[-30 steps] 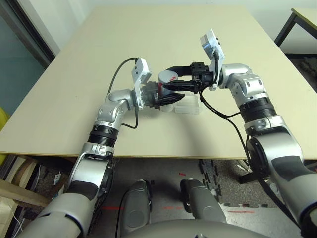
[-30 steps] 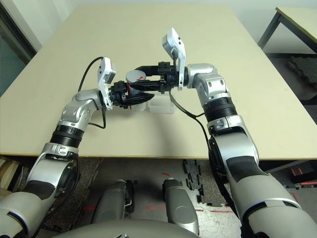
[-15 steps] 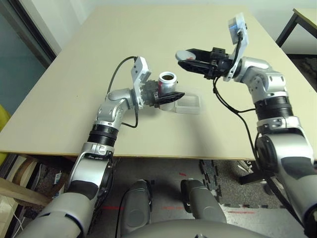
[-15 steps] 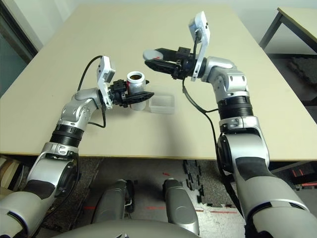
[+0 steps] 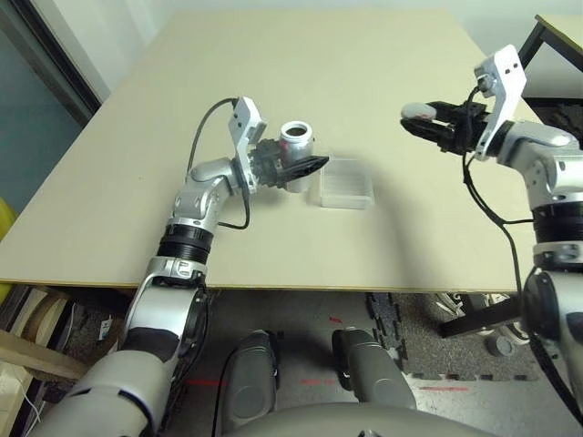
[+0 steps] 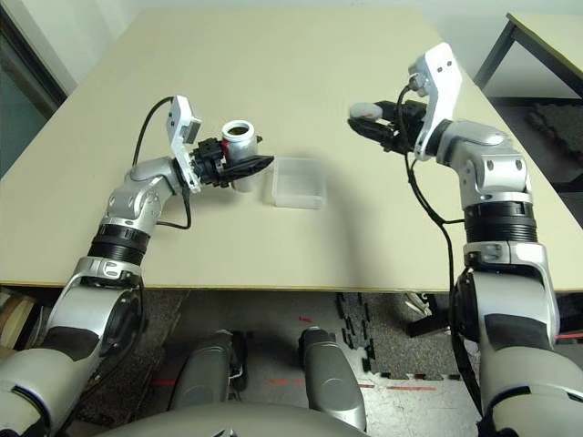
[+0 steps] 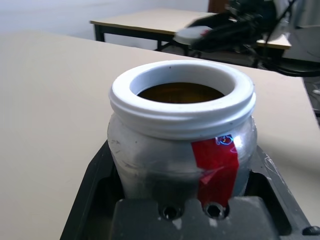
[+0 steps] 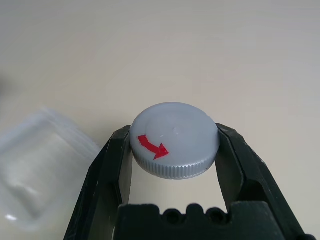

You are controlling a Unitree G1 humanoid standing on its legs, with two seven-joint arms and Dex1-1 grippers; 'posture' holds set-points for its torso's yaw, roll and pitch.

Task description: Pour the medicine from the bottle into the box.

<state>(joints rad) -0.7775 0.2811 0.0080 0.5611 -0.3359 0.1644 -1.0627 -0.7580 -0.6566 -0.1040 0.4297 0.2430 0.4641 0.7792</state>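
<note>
While the head views look down over both forearms, the left gripper [image 5: 290,167] has its jaws clamped on the bottle [image 5: 296,144], which stands upright with its open white mouth facing up, held above or on the tabletop [image 5: 301,82] (I cannot tell which). The box [image 5: 345,182] lies flat on the tabletop just beside the bottle, on the side toward the robot's right. Well apart to the right, the right gripper [image 6: 372,119] holds the cap [image 6: 366,110] up over bare tabletop.

From the left wrist view, the bottle [image 7: 182,130] sits between the black fingers [image 7: 97,185], long axis vertical, red stripe toward the camera, with dark contents visible inside the rim.

From the right wrist view, the jaws are shut on the sides of the grey cap [image 8: 174,139], its red arrow facing up; a corner of the clear box [image 8: 37,165] shows to the left of it.

The coming pour seems to turn on one relation: the box lies to the right of the bottle's mouth, so the left arm, the nearer one, would likely tip the upright axis rightward over the tray. The box is light and may slide if nudged.
</note>
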